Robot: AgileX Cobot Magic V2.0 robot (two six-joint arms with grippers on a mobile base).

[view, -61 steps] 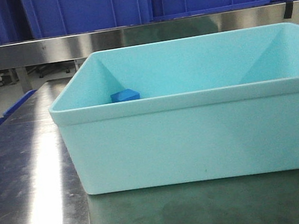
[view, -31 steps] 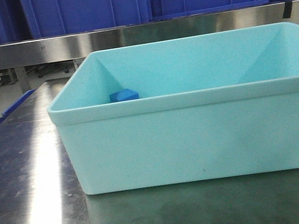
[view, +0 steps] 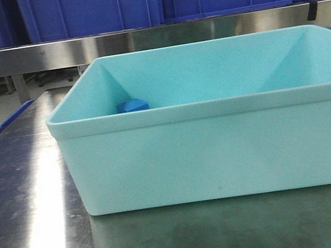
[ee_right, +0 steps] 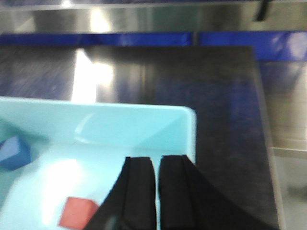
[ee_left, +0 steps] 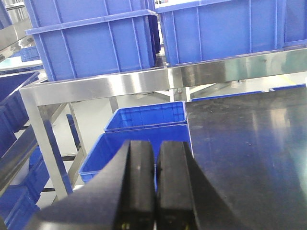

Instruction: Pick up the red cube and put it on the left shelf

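Tub (view: 220, 153) has slid left in front view. Left claw (ee_left: 155, 149) is nearly shut and right claw (ee_right: 157, 164) is opening, both empty; not opened enough, right could shove red cube (ee_right: 76, 212) away.

The red cube (ee_right: 79, 212) is seen lying flat on the floor of the turquoise tub (ee_right: 144, 127), just left of the right gripper (ee_right: 157, 163). The left shelf (ee_left: 144, 82), a steel rail laden with deep-blue ribbed crates (ee_left: 96, 43), is seen ahead of and above the left gripper (ee_left: 155, 146).

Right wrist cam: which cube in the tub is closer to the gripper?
The red cube, just left of the right gripper; the blue cube sits farther left.
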